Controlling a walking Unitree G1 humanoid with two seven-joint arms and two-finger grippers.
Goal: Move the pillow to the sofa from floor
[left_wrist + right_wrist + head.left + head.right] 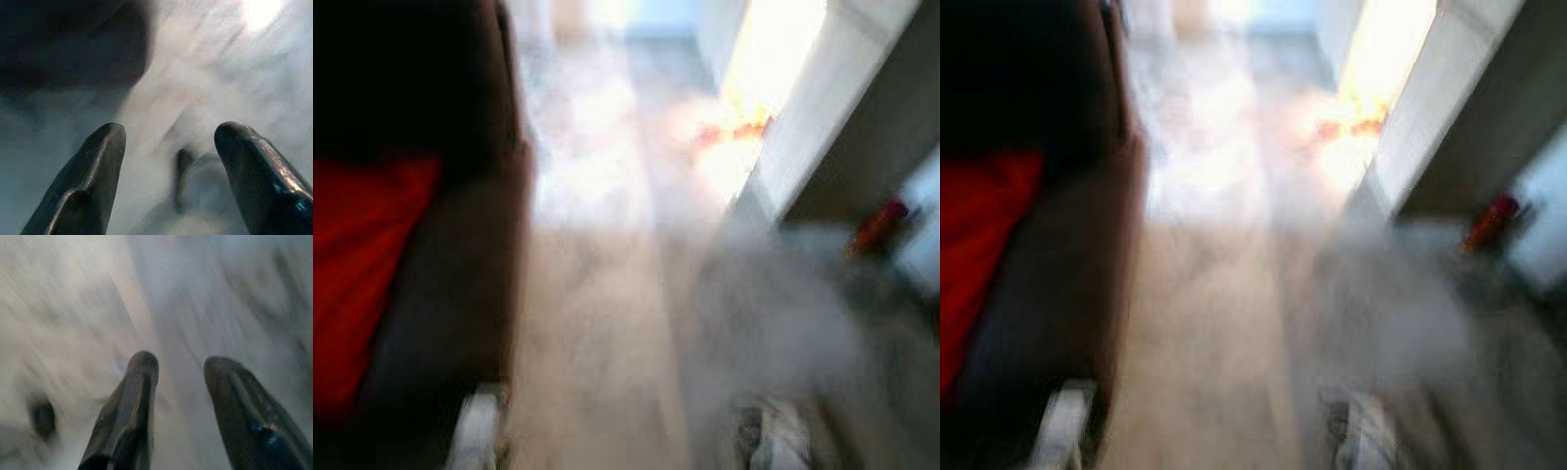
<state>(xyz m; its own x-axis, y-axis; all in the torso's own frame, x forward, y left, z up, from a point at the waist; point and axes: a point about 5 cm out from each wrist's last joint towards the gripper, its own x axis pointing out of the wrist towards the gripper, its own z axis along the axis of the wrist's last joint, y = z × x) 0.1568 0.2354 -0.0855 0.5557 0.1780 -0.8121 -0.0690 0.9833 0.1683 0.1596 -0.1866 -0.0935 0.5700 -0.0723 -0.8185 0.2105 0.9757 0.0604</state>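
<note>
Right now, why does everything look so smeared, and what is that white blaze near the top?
Both eye views are streaked with motion blur, so the dark sofa with its red patch has soft edges; glare burns out a doorway and part of the floor. In the left wrist view the left gripper is fairly sharp, the background smeared; likewise the right gripper in the right wrist view.

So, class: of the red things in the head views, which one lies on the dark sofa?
The big red cushion on the sofa at the robot's left. The small red object and the orange-red patch are on the floor.
</note>
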